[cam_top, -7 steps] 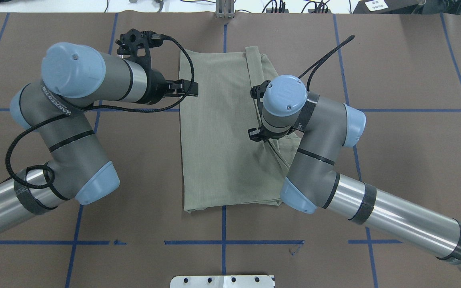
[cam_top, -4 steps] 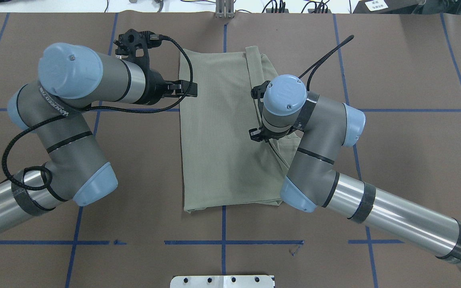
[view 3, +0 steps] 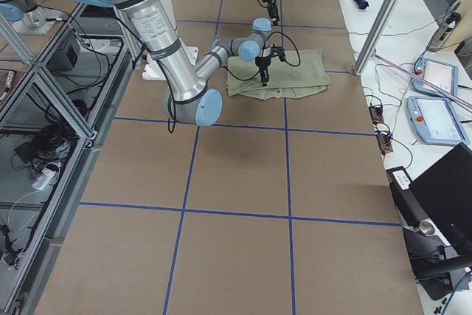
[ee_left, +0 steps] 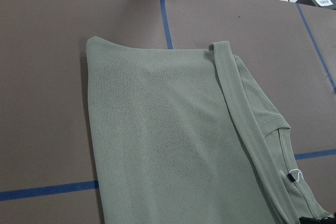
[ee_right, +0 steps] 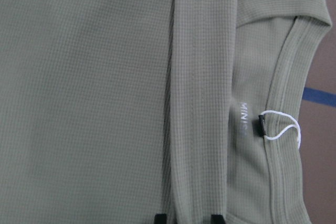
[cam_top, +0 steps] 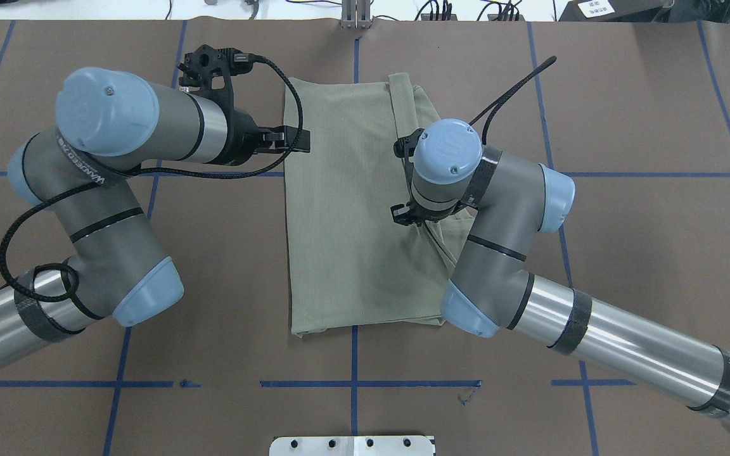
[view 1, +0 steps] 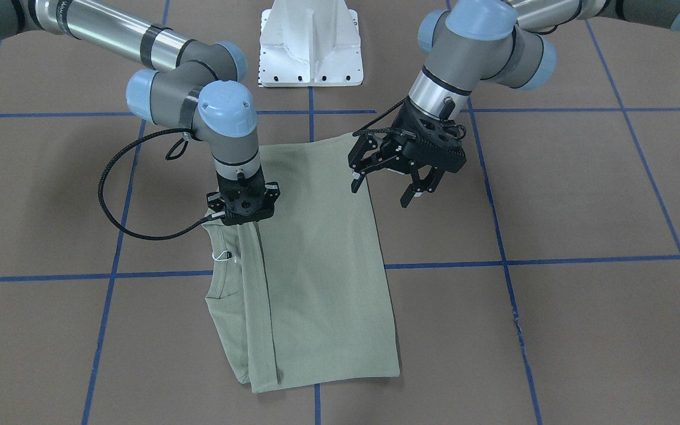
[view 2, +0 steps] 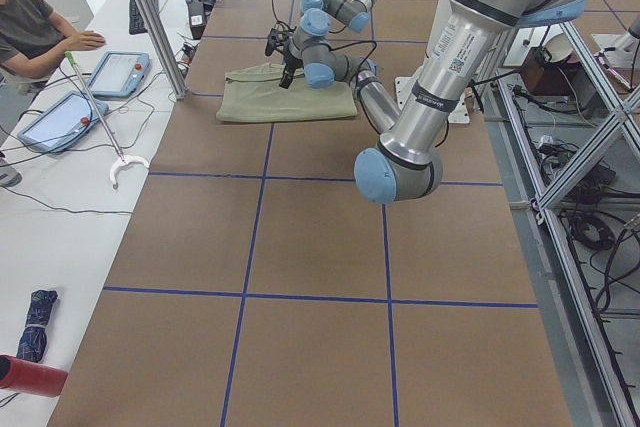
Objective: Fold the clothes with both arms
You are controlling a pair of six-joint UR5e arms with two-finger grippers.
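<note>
Directly beneath the right gripper (view 1: 244, 221), the sage-green shirt (view 1: 322, 265) is found lying flat on the table (view 1: 552, 330), folded lengthwise into a long panel. The right gripper is set down on the cloth, and its fingertips (ee_right: 160, 217) are seen drawn close on either side of a narrow folded band (ee_right: 197, 103), so it is judged to be set around that band but not yet pinched onto it. Just beside those fingertips, on the side away from the other arm, the neckline (ee_right: 286, 77) and the white hang tag (ee_right: 281, 128) are exposed. The left gripper (view 1: 383, 190) is held above the table with its jaws spread wide and nothing between them; the shirt's opposite long edge lies just below its nearer fingertip. The step in hand is judged to be the lengthwise fold, with one side laid over and the neck side only partly tucked. Once the band is pinched, a second hold is probably called for: the left gripper would have to be lowered and closed on the edge below it, so that the cloth can be carried evenly by both arms.
</note>
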